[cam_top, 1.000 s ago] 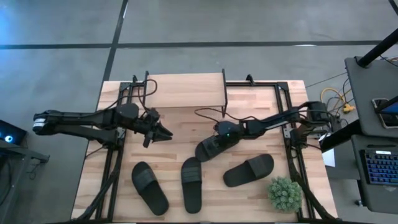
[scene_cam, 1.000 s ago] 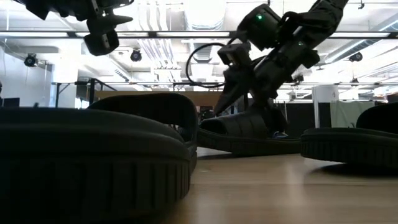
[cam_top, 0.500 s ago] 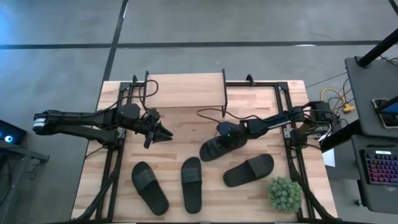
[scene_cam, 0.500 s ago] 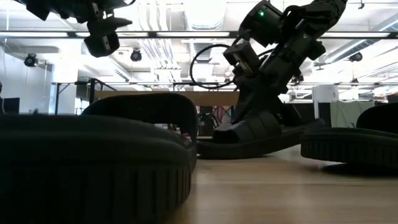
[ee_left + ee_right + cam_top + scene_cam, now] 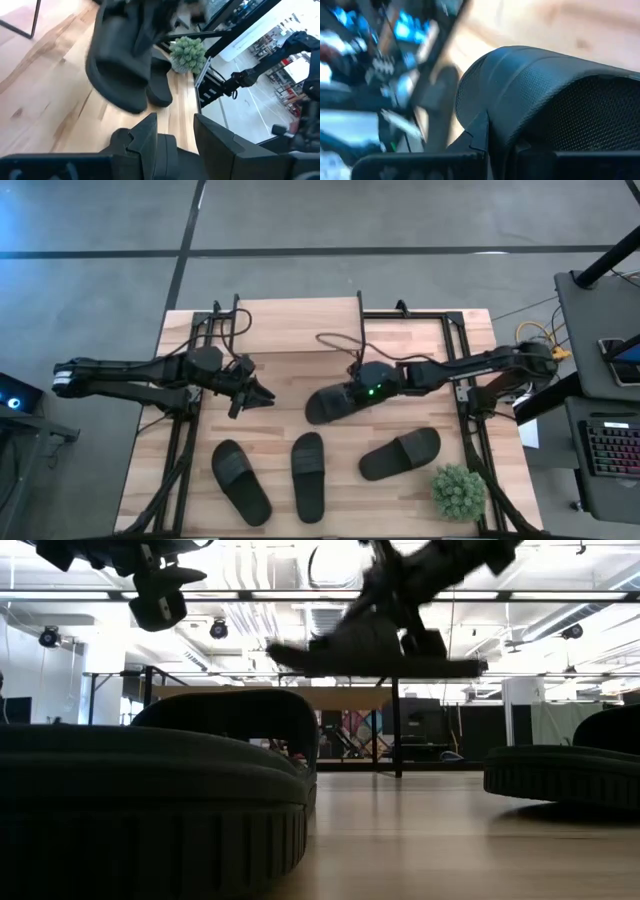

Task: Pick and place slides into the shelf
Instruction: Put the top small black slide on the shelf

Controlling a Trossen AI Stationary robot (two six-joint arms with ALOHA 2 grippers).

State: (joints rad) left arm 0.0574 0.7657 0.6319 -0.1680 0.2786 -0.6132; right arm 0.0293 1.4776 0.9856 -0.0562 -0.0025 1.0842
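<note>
Three black slides (image 5: 241,480), (image 5: 308,475), (image 5: 400,453) lie sole-down along the table's near side. A fourth slide (image 5: 330,404) is in the air over the table's middle, with my right gripper (image 5: 360,393) shut on it. In the low view this slide (image 5: 370,652) floats well above the tabletop. The shelf (image 5: 300,322), a light plank on thin black legs, stands at the far edge. My left gripper (image 5: 268,393) hovers open left of the lifted slide, touching nothing. My right gripper holds the lifted slide by its wide strap (image 5: 530,95), pinched between the two fingers at the strap's edge. The fingers come slanting down from the table's right side. The slide hangs roughly level, sole down, clear of the table.
A small green plant (image 5: 458,490) stands at the near right corner. Black frame rails run along the table's left (image 5: 185,440) and right (image 5: 470,430) sides. Bare wood lies between the lifted slide and the shelf.
My right gripper has shut on the slide's strap and gone up. The slide first tipped with one end still on the table, then came lifted clear and shifted a little toward the far edge.
</note>
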